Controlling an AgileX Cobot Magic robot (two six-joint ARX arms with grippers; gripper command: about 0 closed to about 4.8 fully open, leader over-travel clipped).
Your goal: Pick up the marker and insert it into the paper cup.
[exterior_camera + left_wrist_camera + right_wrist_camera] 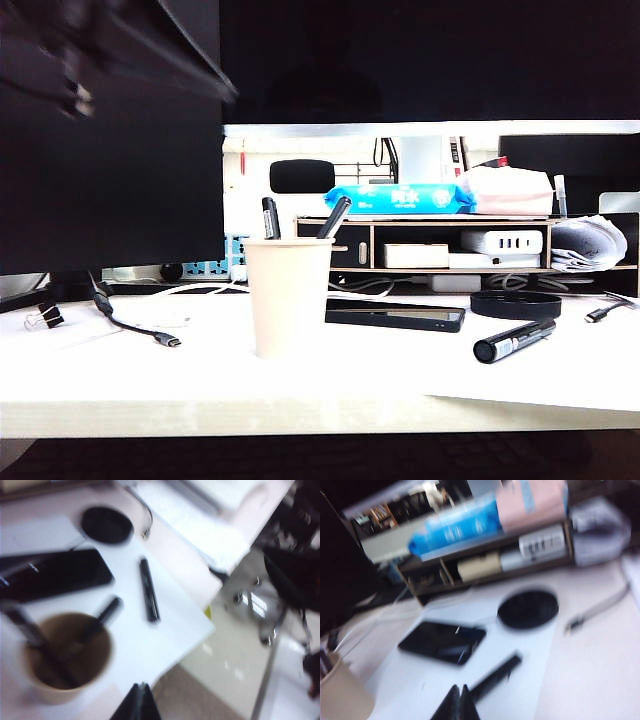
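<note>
The marker lay flat on the table at lower right of the exterior view, well apart from the cup at centre, which held two dark pens. The left gripper and right gripper, each at its wrist frame's bottom edge, were closed and empty.

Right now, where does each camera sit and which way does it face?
Exterior: low at the table edge, facing the paper cup and shelf; a blurred arm at upper left.
Left wrist: high, angled down on cup and marker; shut left gripper shows.
Right wrist: lower, facing the shelf; shut right gripper shows.
All share the marker.
</note>
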